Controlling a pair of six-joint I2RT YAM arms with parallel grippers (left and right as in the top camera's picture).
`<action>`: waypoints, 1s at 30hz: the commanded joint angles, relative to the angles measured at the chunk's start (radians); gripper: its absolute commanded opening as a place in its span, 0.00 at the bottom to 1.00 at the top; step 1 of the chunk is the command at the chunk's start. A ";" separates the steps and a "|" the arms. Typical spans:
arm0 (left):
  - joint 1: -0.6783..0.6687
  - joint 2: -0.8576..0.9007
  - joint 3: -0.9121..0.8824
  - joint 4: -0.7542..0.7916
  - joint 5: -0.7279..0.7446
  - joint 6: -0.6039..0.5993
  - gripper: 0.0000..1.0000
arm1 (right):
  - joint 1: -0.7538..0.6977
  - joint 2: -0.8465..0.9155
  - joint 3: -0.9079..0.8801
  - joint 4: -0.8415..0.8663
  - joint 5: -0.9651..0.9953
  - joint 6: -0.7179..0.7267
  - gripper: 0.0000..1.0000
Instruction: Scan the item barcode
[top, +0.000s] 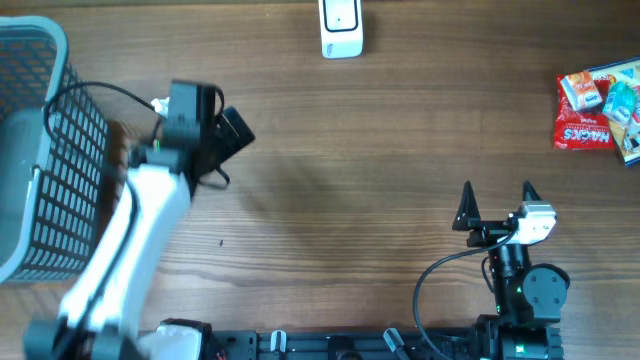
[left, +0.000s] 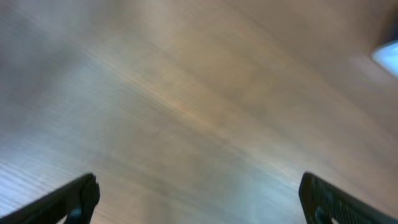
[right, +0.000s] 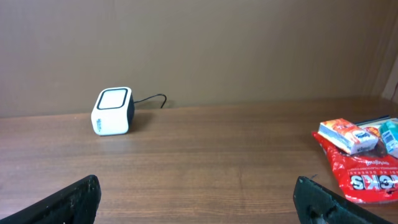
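**Ahead and to the right of the right claw** (top: 497, 190): snack packets (top: 598, 105), a small heap at the far right edge of the bench (top: 330, 210).
- Contents: a red packet underneath, with a small orange-and-white box (right: 348, 135) and a blue-green pack lying on it.
- The barcode is not visible in any view.
- From the wrist, the box's long side runs roughly across the view, slightly skewed.

**Ahead and to the left of the same claw:** scanner (top: 341, 28).
- A small white block with a cord, at the far edge of the bench, well apart from the packets.
- Its pale window faces toward the claw.

**Right claw:** jaws spread wide with nothing between them, tips pointing away from the robot, well above bare wood.

**Left claw** (left: 198, 191): jaws likewise spread wide and empty.
- It sits just beside the basket (top: 30, 60), on the far side of the bench from the packets.
- Its wrist view is blurred. A pale patch at the right edge cannot be identified.

**Assessment**
- The right arm is much the nearer to the packets and looks best placed to pick one up.
- The reach runs forward and rightward.
- The carry then runs leftward across the bench to the scanner.
- The box's long side lies nearly along the line on which the jaws close, so a turn of the wrist is probably needed to grip its short side.
- No item is lifted, so the task is at its start.
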 joint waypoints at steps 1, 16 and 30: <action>-0.047 -0.317 -0.314 0.150 -0.019 0.141 1.00 | -0.006 -0.011 -0.003 0.002 0.018 -0.011 1.00; 0.011 -1.206 -0.811 0.230 -0.017 0.142 1.00 | -0.006 -0.011 -0.002 0.002 0.017 -0.011 1.00; 0.142 -1.413 -1.048 0.589 0.114 0.409 1.00 | -0.006 -0.011 -0.003 0.002 0.017 -0.011 1.00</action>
